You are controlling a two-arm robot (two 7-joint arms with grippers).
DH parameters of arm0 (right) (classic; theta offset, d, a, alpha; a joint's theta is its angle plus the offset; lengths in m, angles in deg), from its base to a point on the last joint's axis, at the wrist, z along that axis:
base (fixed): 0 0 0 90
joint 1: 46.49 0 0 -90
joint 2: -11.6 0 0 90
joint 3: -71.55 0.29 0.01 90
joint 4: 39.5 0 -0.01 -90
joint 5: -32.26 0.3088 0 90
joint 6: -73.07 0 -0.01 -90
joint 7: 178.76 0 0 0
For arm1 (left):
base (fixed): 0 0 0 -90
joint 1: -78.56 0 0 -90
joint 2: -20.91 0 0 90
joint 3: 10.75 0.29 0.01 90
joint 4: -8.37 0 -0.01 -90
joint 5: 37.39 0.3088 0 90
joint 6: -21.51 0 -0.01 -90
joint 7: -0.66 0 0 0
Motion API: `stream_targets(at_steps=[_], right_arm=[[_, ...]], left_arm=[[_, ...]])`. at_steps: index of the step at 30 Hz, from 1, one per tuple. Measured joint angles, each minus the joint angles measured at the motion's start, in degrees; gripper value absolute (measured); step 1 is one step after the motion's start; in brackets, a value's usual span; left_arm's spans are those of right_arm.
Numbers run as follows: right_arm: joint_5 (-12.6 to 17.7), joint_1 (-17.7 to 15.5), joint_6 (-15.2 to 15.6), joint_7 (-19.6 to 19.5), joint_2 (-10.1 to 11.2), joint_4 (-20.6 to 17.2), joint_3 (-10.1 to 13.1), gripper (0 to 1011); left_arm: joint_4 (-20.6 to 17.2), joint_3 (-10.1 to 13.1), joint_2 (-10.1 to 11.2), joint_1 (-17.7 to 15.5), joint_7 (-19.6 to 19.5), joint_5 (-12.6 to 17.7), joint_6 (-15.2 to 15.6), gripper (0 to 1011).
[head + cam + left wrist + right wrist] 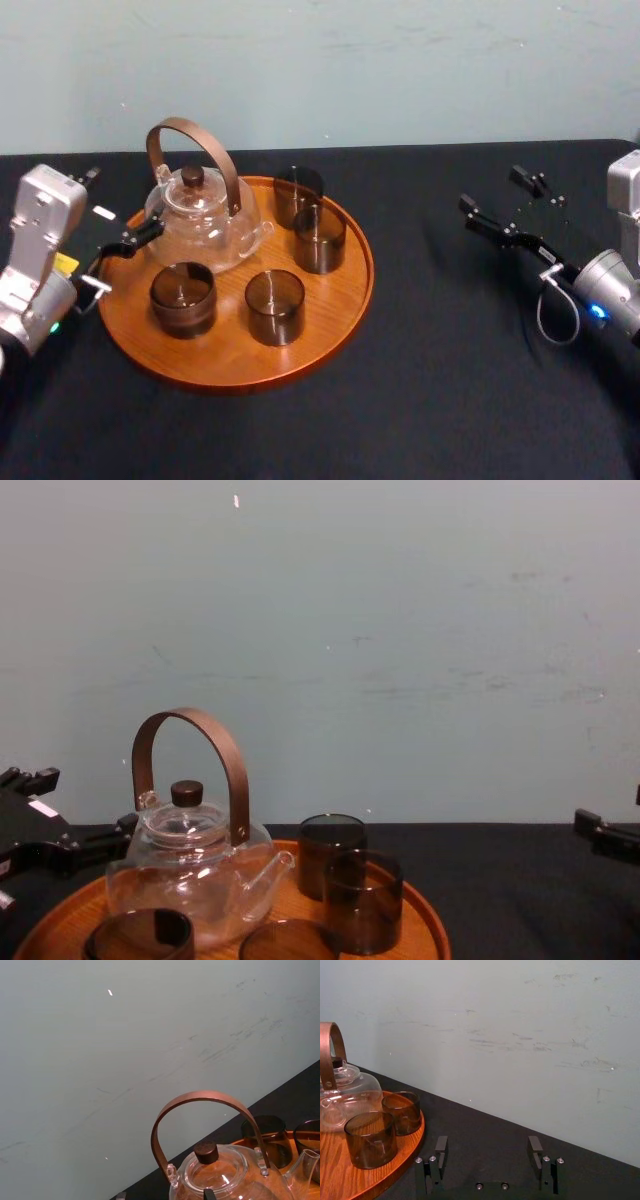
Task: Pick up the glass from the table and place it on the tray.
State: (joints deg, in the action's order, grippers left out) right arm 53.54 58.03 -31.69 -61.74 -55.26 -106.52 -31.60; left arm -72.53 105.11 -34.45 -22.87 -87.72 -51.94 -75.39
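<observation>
Sitting on tray [230,357], four glasses [275,305]: well apart from spread right claw [495,192], near spread left claw [121,258].

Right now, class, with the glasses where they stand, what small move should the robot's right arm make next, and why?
Probably draw the right gripper back and park it. It hangs open and empty over the table right of the tray, and all four glasses in sight stand on the tray by the teapot. The left gripper sits open at the tray's left edge.
</observation>
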Motion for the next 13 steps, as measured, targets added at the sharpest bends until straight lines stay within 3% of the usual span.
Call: stream_targets(at_steps=[13], right_arm=[[0.00, 0.00, 0.00, 0.00, 0.00, 0.00, 0.00, 1002]], left_arm=[[0.00, 0.00, 0.00, 0.00, 0.00, 0.00, 0.00, 1001]])
